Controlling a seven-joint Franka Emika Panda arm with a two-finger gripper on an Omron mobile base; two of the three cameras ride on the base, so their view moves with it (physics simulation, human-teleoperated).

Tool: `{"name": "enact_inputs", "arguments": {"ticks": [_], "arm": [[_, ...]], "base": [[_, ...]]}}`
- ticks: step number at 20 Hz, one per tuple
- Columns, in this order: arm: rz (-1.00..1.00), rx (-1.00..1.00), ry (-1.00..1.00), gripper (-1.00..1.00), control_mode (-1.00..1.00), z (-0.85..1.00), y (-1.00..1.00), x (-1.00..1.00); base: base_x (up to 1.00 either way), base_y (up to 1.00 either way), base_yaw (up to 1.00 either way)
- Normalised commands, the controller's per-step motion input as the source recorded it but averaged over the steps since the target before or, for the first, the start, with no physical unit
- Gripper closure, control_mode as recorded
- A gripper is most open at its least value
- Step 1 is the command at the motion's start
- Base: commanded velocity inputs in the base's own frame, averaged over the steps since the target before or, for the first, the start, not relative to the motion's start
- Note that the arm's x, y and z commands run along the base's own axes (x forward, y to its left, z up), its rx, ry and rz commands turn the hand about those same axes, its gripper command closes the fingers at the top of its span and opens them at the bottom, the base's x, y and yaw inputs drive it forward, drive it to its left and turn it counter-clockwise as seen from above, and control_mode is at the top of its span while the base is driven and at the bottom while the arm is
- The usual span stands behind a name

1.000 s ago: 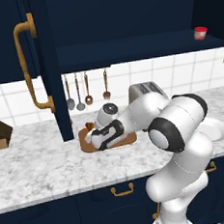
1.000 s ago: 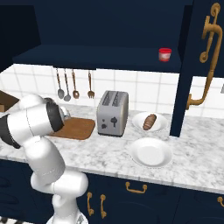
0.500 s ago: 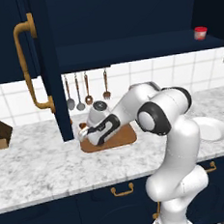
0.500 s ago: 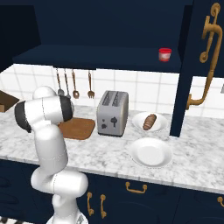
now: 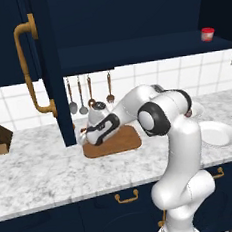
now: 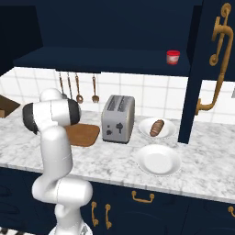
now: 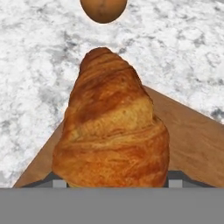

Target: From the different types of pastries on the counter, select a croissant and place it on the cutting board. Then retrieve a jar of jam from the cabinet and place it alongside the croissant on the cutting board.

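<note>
The golden-orange croissant (image 7: 111, 135) sits between my gripper's (image 7: 113, 183) two fingertips, close over a corner of the wooden cutting board (image 7: 192, 140). In the left base view my gripper (image 5: 87, 137) reaches left, low over the left end of the cutting board (image 5: 118, 143). It is shut on the croissant. The red jar of jam (image 5: 207, 34) (image 6: 172, 57) stands on the shelf of the open cabinet (image 5: 45, 69). A darker brown pastry (image 6: 157, 127) lies on a plate on the counter (image 6: 105, 156).
A toaster (image 6: 118, 118) stands just right of the board (image 6: 85, 134), with an empty white plate (image 6: 157, 160) in front of the pastry plate. Utensils (image 5: 90, 93) hang on the tiled wall. A round brown piece (image 7: 103, 8) lies on the marble beyond the croissant.
The arm has risen slightly, keeping the croissant over the board's left end. The jaws have kept the same width.
</note>
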Motion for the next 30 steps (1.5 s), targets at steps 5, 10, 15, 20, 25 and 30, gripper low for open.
{"name": "enact_inputs", "arguments": {"ticks": [5, 10, 15, 20, 25, 30], "arm": [[0.0, 0.01, 0.07, -1.0, -1.0, 0.0, -0.09, 0.0], [0.0, 0.04, -0.02, -1.0, -1.0, 0.41, -0.15, -0.11], [0.0, 0.12, 0.0, -1.0, -1.0, 0.39, -0.33, -0.45], [0.0, 0.04, -0.01, -1.0, -1.0, -0.12, -0.86, -0.88], [0.0, 0.01, -0.07, -1.0, -1.0, -0.01, -0.76, -0.66], [0.0, 0.01, -0.08, -1.0, -1.0, 0.06, -0.52, -0.25]], "base": [[0.0, 0.0, 0.0], [0.0, 0.0, 0.0], [0.0, 0.0, 0.0], [0.0, 0.0, 0.0], [0.0, 0.0, 0.0], [0.0, 0.0, 0.0]]}}
